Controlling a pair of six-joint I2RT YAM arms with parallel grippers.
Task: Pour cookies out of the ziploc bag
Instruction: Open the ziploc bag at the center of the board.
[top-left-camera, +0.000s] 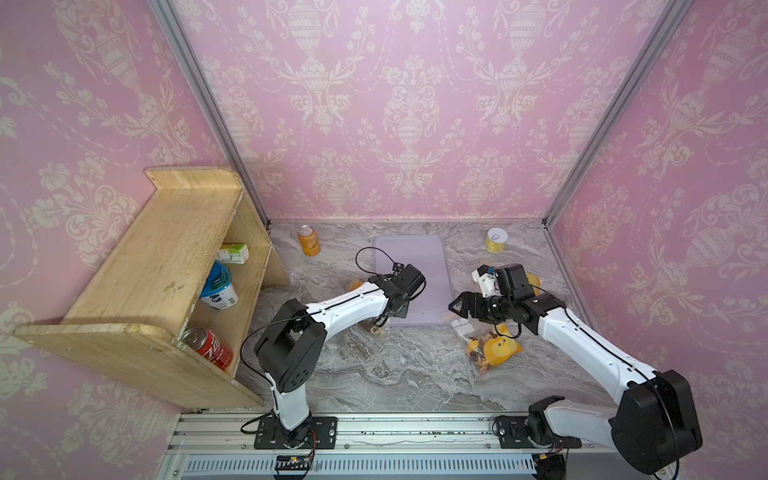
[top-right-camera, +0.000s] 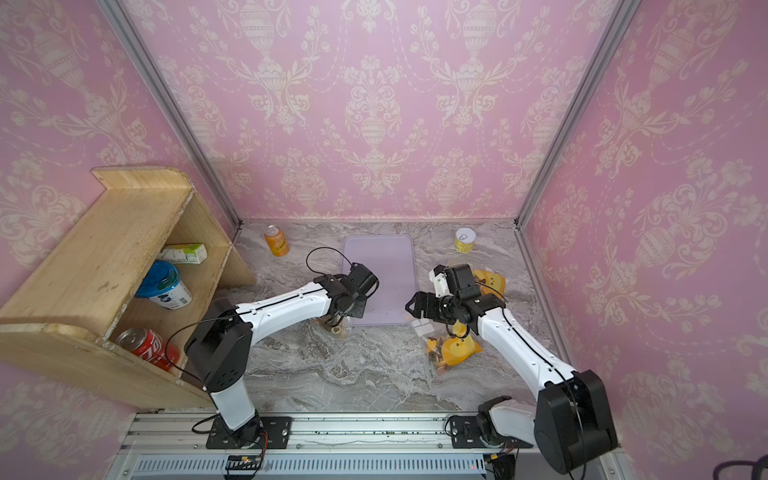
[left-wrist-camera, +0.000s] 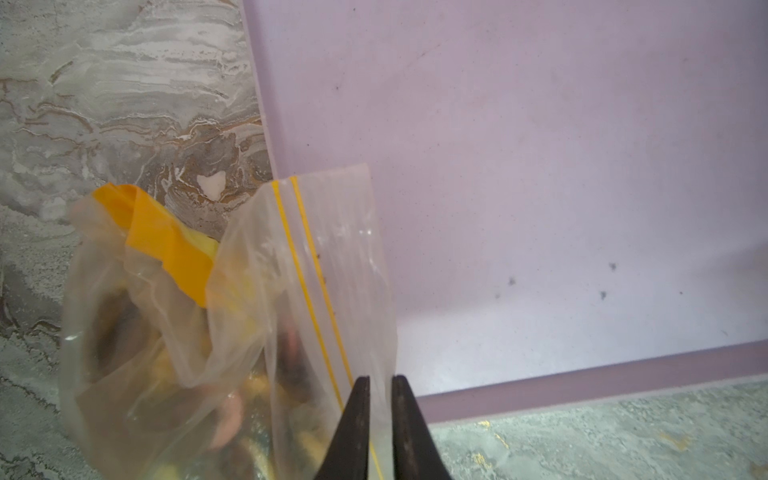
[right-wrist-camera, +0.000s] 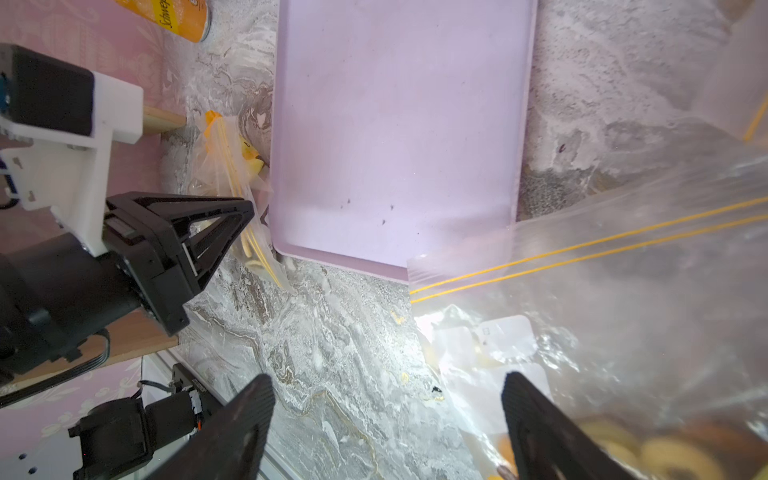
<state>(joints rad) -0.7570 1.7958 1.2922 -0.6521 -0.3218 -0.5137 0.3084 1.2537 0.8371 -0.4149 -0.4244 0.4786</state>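
Shelf: a wooden shelf (top-left-camera: 158, 249) stands along the table's (top-left-camera: 395, 374) left edge. It holds a carton (top-left-camera: 232, 252), a blue-lidded tub (top-left-camera: 218, 286) and a red can (top-left-camera: 210, 347), all well apart from the work.
Orange can: the orange can (top-left-camera: 308, 240) stands upright near the table's back edge, left of the tray.
Left ziploc bag: the clear left ziploc bag (left-wrist-camera: 232, 324) with yellow zip lines lies left of the table's centre. Its mouth strip laps over the tray's near left corner. The cookies (top-left-camera: 376, 329) inside show as blurred brown and pink shapes.
Left hand: the left hand (left-wrist-camera: 380, 378) is slightly open around the bag's plastic strip just beyond the zip lines. It will probably grip there to control the mouth before any tipping.
Tray: the lilac tray (top-left-camera: 409, 257) sits mid-table towards the back edge, bare except for a few dark crumbs. It is probably where the cookies should land.
Right hand: the right hand (right-wrist-camera: 386, 376) has its fingers spread wide and holds nothing. It hovers low over the second bag's mouth end, seemingly lined up to grasp.
Right ziploc bag: the right ziploc bag (right-wrist-camera: 623, 291) lies right of the table's centre, its mouth just beside the tray's near right corner. It holds tan and brown cookies with a yellow cartoon face (top-left-camera: 500, 347).
Yellow tin: the yellow tin (top-left-camera: 496, 240) stands near the table's back right corner.
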